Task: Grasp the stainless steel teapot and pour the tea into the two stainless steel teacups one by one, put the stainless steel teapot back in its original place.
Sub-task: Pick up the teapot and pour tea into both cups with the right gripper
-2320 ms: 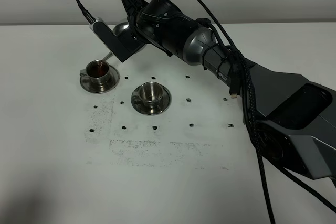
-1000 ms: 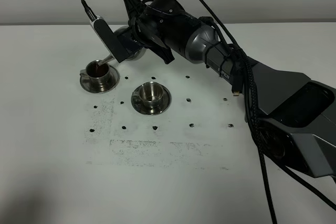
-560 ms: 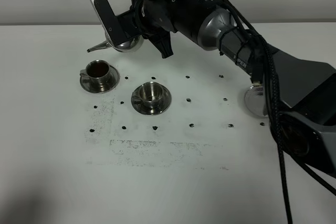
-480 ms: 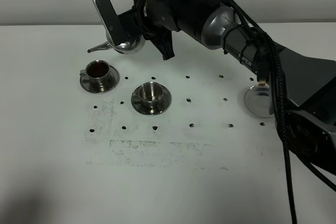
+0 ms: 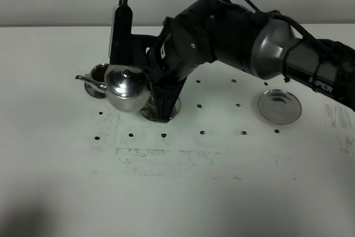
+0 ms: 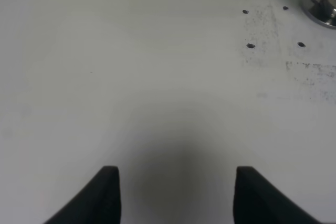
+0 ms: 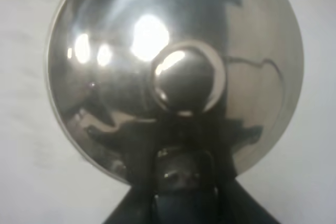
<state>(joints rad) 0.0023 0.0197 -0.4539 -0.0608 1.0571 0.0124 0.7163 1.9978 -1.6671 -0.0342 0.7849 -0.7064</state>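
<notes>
Fingers of the right gripper [image 7: 184,178] are clamped tight on the loop handle of the stainless steel teapot [image 5: 127,88], so that's one pot, gripped and sitting upright with its lid knob [image 7: 189,80] dead centre in the right wrist cam. From the high cam its thin spout [image 5: 84,78] points out to the left side, right in front of the far teacup [image 5: 100,72]. Cup count is two, each on its own saucer, but only the rim of that far one peeks out behind the pot, and the near teacup is pretty much buried behind the pot and the arm, with just a bit of its saucer [image 5: 173,112] showing. Can't tell what's inside either cup from here. One round steel plate [image 5: 280,107] sits well apart on the right side of the white table [image 5: 183,192], nothing on it. A scatter of little black dots [image 5: 202,132] marks the tabletop. The left gripper [image 6: 178,192] has its two dark tips spread apart over bare table, holding nothing, and both saucers poke in at the edge of its view.
</notes>
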